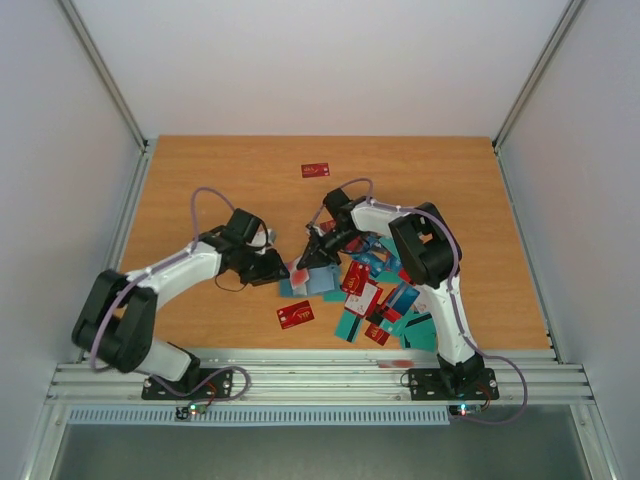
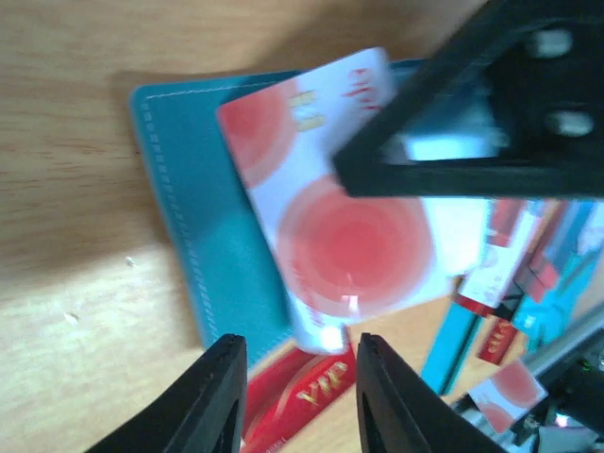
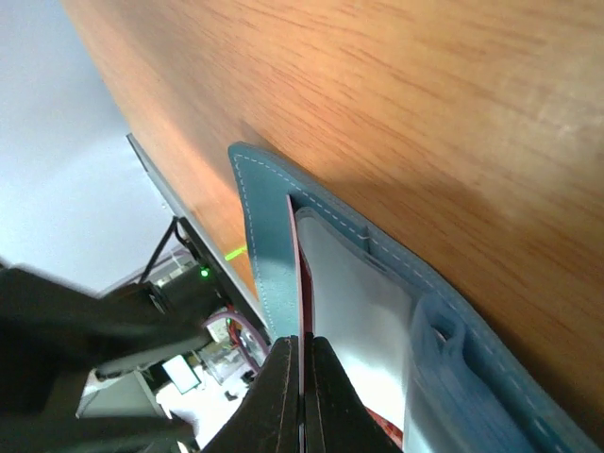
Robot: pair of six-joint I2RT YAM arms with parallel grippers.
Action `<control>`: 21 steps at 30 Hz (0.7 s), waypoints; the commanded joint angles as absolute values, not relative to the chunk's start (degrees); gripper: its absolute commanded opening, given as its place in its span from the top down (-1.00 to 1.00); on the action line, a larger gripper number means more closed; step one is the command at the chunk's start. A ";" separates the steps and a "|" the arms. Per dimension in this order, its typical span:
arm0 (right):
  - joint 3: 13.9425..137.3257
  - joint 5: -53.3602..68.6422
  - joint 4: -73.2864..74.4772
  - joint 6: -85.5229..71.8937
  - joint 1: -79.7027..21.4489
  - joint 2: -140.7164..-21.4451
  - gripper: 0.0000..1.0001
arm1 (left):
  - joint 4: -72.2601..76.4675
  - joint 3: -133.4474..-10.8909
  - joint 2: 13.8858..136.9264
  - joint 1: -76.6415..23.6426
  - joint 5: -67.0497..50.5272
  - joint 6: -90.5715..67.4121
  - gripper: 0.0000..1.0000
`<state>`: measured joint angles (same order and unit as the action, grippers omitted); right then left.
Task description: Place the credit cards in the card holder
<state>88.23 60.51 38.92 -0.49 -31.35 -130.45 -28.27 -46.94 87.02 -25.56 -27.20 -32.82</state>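
Observation:
The teal card holder (image 1: 312, 283) lies on the table left of the card pile and also shows in the left wrist view (image 2: 193, 217). My right gripper (image 1: 304, 264) is shut on a white card with red circles (image 2: 349, 236) and holds it over the holder. In the right wrist view the gripper (image 3: 302, 373) holds this card (image 3: 298, 274) edge-on against the holder's pocket flap (image 3: 267, 236). My left gripper (image 1: 281, 270) is open and empty just left of the holder, its tips (image 2: 297, 392) beside the white card.
A pile of several red, teal, blue and white cards (image 1: 385, 300) lies right of the holder under the right arm. One red card (image 1: 295, 315) lies alone near the front, another (image 1: 315, 170) at the back. A metal rail (image 1: 320, 372) runs along the table's near edge.

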 commanded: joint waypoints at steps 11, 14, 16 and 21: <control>93.39 63.85 35.21 -6.90 -31.76 -131.59 0.98 | -14.46 -42.64 79.82 -25.49 -38.10 -28.80 0.29; 93.83 63.45 35.62 -7.10 -31.82 -132.36 0.97 | -7.65 -41.37 81.97 -25.52 -43.39 -30.19 0.29; 94.19 63.41 35.37 -7.62 -31.81 -133.18 0.98 | -5.34 -41.02 83.05 -25.57 -44.97 -30.38 0.29; 95.54 63.61 34.40 -9.42 -31.83 -134.74 0.98 | -7.66 -44.88 84.61 -27.12 -45.69 -28.63 0.31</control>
